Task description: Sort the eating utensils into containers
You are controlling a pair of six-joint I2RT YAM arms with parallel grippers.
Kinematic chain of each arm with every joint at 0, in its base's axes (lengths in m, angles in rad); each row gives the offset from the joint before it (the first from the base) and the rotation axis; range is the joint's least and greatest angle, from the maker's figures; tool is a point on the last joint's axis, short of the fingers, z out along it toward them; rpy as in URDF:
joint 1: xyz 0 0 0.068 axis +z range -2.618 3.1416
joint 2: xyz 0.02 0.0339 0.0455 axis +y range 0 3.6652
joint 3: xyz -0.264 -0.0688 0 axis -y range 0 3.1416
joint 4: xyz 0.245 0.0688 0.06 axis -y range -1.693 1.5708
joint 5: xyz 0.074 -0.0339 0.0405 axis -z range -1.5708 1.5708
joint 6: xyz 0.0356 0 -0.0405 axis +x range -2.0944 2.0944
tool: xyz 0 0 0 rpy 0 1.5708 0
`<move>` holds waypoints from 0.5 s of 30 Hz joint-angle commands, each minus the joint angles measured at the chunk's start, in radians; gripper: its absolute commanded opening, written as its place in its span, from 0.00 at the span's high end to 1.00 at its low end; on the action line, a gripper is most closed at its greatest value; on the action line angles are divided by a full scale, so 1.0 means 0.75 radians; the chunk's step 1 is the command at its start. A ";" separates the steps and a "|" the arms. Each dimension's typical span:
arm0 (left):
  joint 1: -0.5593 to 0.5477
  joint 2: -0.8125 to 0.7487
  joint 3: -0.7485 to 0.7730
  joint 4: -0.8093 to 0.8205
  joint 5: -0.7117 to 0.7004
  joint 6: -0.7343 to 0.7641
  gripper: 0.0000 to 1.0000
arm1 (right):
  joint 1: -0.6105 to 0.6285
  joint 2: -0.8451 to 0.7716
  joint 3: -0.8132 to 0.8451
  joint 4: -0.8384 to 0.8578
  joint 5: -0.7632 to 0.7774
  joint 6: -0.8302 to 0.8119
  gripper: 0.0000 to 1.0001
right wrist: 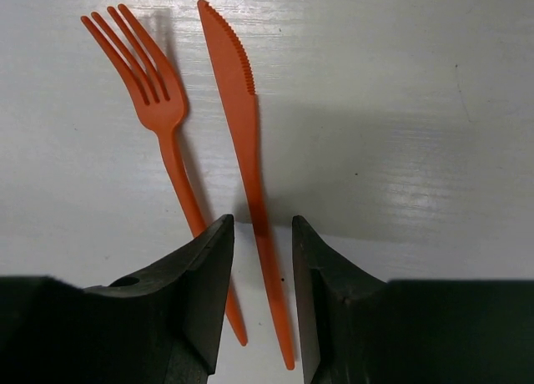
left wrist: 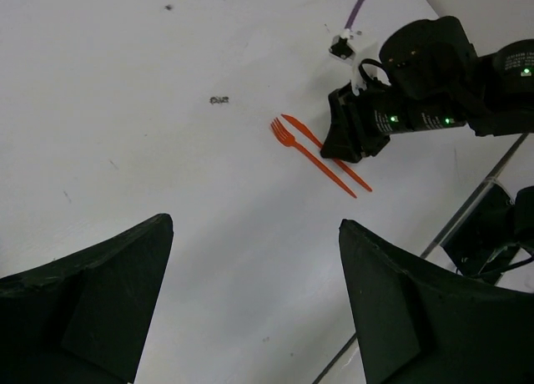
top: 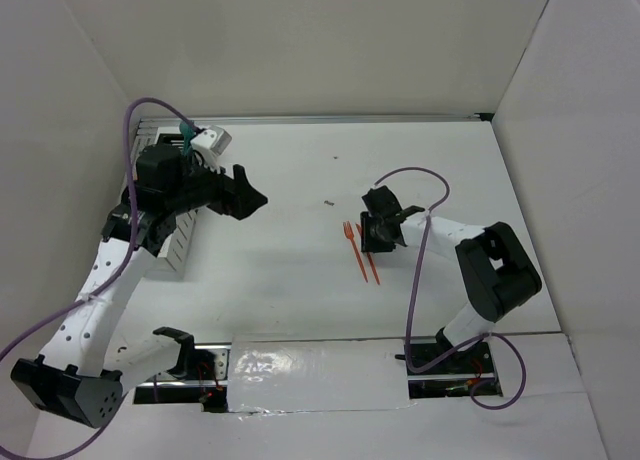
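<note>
Orange knife (right wrist: 242, 108) lying flat on the white table (top: 280, 180), serrated blade pointing away from the right gripper (right wrist: 263, 223). Orange fork (right wrist: 158, 108) just beside the knife and nearly parallel to it, tines at the same end as the blade. The right gripper sits low over the knife's handle, its fingers straddling the handle with a thin gap on either side: jaws narrowly apart, not clamped. One finger covers part of the fork's handle. Left gripper (left wrist: 255, 222) well to the left of the knife, above bare table, jaws spread wide with nothing between them. White slotted bin (top: 180, 250) farther left of the knife, partly hidden beneath the left arm.
</note>
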 commanded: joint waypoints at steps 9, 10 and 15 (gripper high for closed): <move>-0.166 0.064 -0.052 0.040 -0.097 -0.075 0.06 | 0.057 -0.012 0.132 -0.090 0.071 -0.009 0.55; -0.175 0.064 -0.056 0.040 -0.099 -0.079 0.06 | 0.061 -0.024 0.165 -0.103 0.083 -0.018 0.52; -0.217 0.090 -0.087 0.048 -0.099 -0.110 0.06 | 0.078 -0.086 0.225 -0.103 0.024 -0.105 0.48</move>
